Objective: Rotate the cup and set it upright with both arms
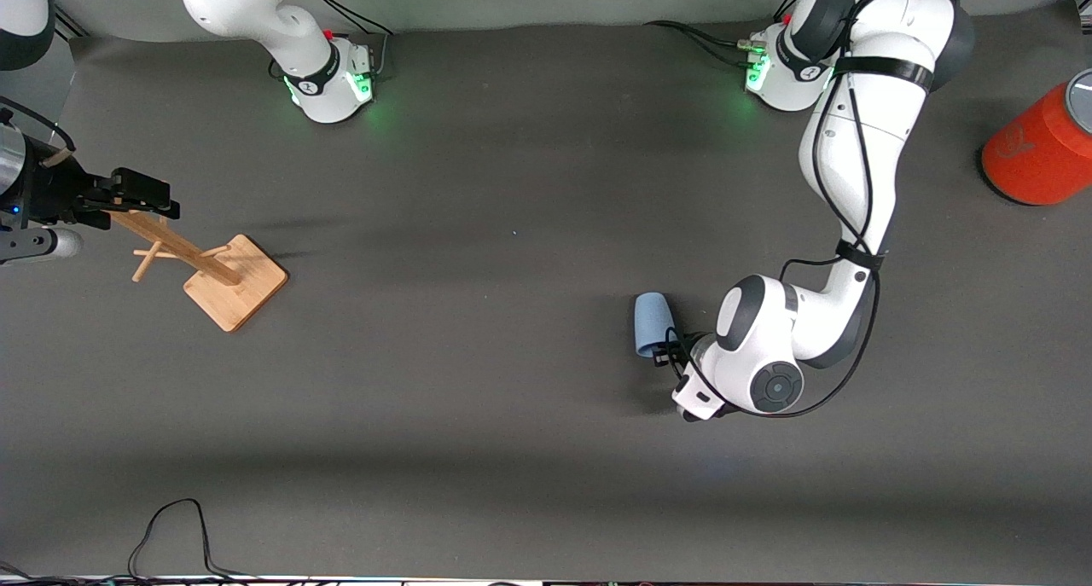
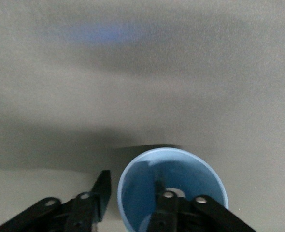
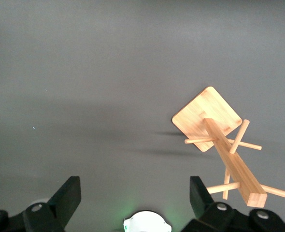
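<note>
The pale-blue cup (image 1: 652,322) lies on its side on the dark table, toward the left arm's end, with its mouth turned to my left gripper (image 1: 670,349). In the left wrist view the cup (image 2: 133,193) shows its open mouth. My left gripper (image 2: 130,186) straddles the cup's wall: one finger (image 2: 102,189) is outside the rim and the other finger (image 2: 158,195) is inside the cup, with gaps showing on both sides of the wall. My right gripper (image 1: 141,195) waits, open and empty, over the wooden rack; it also shows in the right wrist view (image 3: 133,193).
A wooden peg rack (image 1: 232,281) stands at the right arm's end of the table, also in the right wrist view (image 3: 215,125). A large orange-red cylinder with a grey top (image 1: 1036,155) lies at the left arm's end. A black cable (image 1: 171,526) loops at the table's near edge.
</note>
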